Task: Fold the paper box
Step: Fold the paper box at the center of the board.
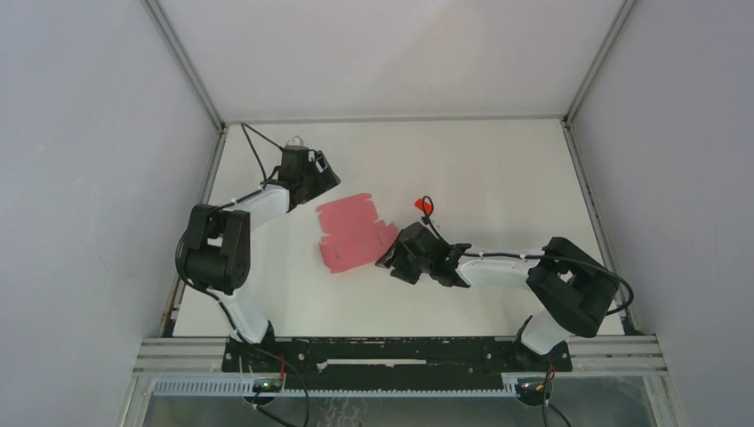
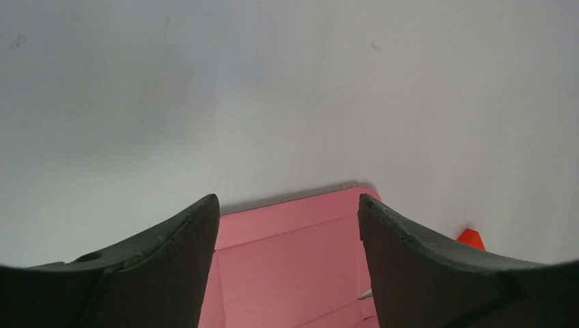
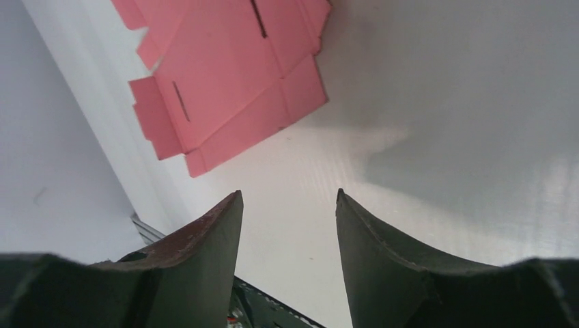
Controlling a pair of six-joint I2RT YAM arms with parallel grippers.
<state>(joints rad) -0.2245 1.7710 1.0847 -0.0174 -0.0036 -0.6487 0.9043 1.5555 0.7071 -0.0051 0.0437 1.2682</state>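
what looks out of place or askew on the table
The pink thin cardboard box lies flat, unfolded and skewed diagonally on the white table; no damage shows. A tiny bright red piece sits apart near its right corner, the only stray thing.

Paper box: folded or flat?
Flat: the paper box lies spread on the table, panels and flaps unfolded, none standing up.
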